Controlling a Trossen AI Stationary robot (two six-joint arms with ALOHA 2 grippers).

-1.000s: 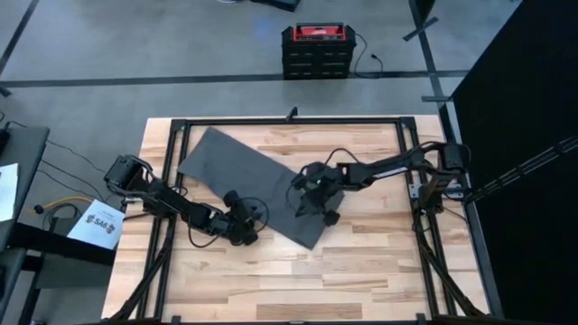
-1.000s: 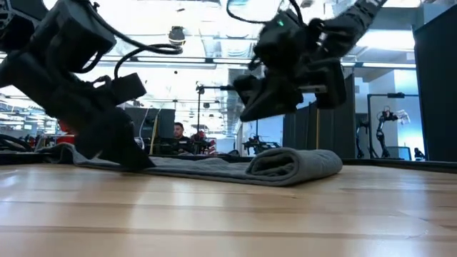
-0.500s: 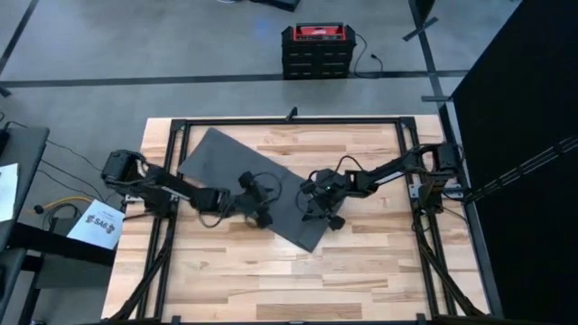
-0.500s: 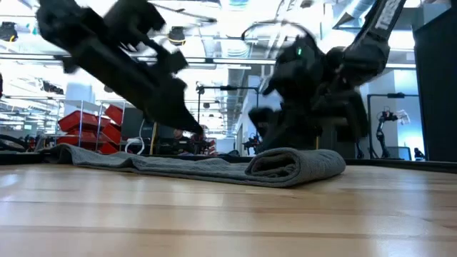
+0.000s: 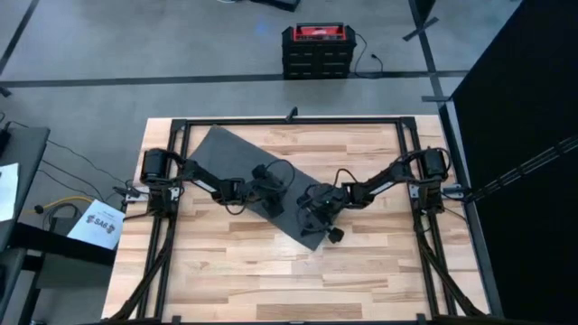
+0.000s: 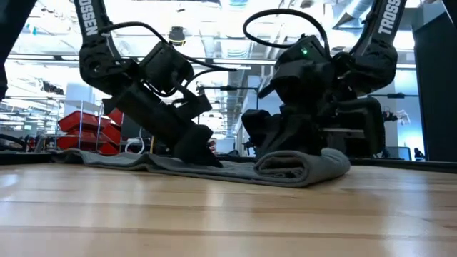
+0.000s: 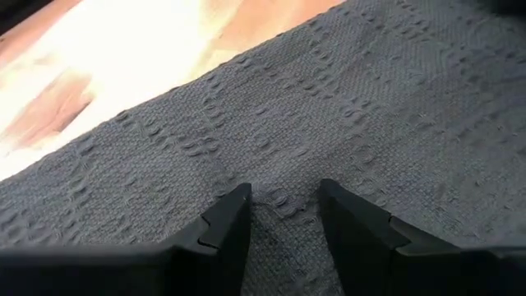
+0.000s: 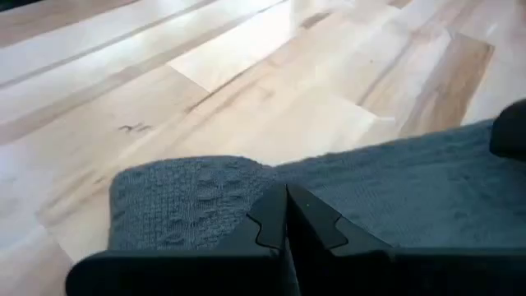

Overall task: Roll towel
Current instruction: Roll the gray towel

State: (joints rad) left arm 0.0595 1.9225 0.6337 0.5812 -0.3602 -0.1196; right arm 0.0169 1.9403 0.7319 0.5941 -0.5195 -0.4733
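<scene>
Two grippers on the towel (image 5: pixel 237 162), which lies diagonally across the table (image 5: pixel 361 271), near end folded into a short roll. Left gripper (image 7: pixel 283 215) presses fingers parted on flat mid-cloth. Right gripper (image 8: pixel 286 215) sits at the rolled end, fingers together; pinching cloth or not, cannot tell.
</scene>
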